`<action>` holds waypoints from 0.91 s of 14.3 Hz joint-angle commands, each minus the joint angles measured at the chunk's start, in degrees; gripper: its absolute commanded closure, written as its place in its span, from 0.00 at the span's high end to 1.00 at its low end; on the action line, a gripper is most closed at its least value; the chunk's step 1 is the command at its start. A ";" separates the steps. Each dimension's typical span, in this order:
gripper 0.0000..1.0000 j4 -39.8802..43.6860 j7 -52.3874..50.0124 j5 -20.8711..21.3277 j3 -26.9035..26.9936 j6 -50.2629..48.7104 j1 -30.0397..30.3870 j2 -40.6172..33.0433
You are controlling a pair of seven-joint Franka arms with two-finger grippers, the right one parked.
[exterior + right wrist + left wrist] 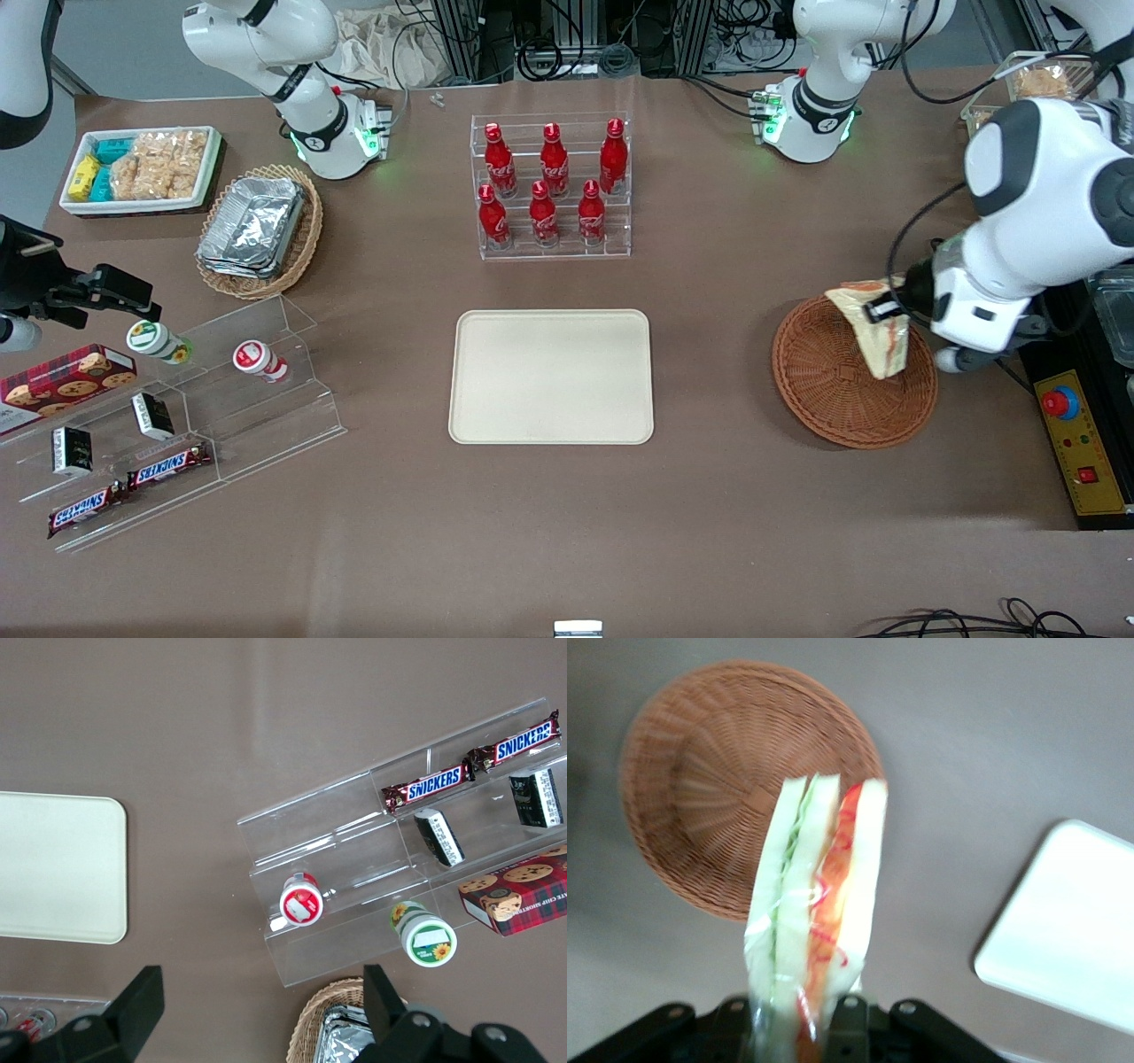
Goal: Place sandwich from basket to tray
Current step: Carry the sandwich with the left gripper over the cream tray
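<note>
Sandwich (877, 332) hangs in the claw (886, 308), clamped at one edge, at right of frame, lifted above the basket (828, 394) so we clear its rim; the tray (551, 376) sits empty at centre of the bench (709, 496).

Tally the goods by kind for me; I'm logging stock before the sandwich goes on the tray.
Red cola bottles: 6
Snickers bars: 2
Small black cartons: 2
Lidded cups: 2
Cookie box: 1
Sandwich, held by the gripper above the basket, not yet on the tray: 1
Total: 14
</note>
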 commanded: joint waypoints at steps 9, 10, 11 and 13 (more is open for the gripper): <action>0.00 11.41 -16.75 15.73 -12.70 15.08 -14.60 23.49; 0.00 11.86 -18.25 17.77 -12.70 15.17 -15.82 25.35; 0.00 12.39 -19.22 18.40 -12.70 16.38 -16.79 26.93; 0.00 12.39 -19.84 18.76 -12.53 21.39 -17.77 29.83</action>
